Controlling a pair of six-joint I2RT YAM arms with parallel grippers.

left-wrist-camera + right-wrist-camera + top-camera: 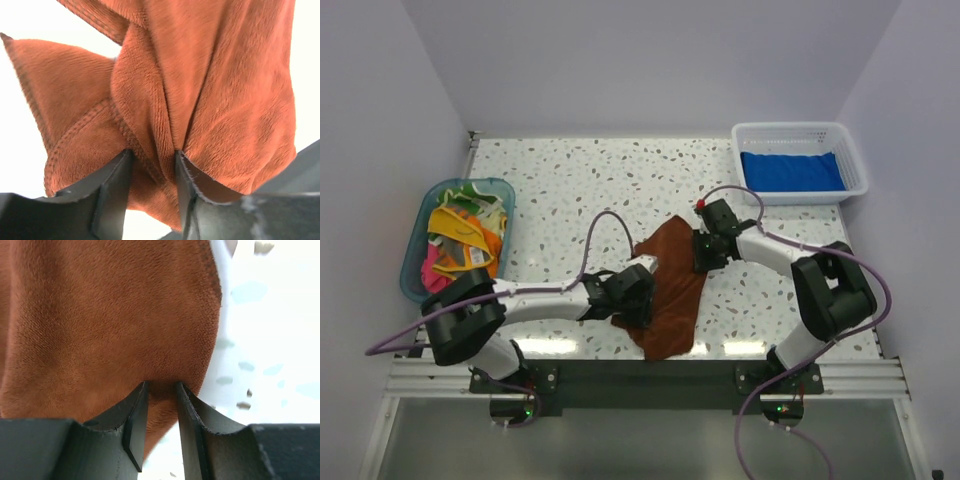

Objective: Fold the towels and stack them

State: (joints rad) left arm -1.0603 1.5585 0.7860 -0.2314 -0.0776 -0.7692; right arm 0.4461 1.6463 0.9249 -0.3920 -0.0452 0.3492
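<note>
1. The tabletop (580,180) carries the rust brown towel (675,290), which lies crumpled at lower centre of the top view, between both arms.
2. The blue towel (790,170) lies in the white basket (852,150) at upper right. The other towels (460,235) fill the teal tub (418,225) at left.
3. The left pincer (152,155) is opening around a bunched fold of the brown cloth. Several layers lie between its fingers, so a grip there could twist it rather than spread it.
4. The right pincer (161,385) is opening at the hem, and a thin bite there could slip free.
</note>
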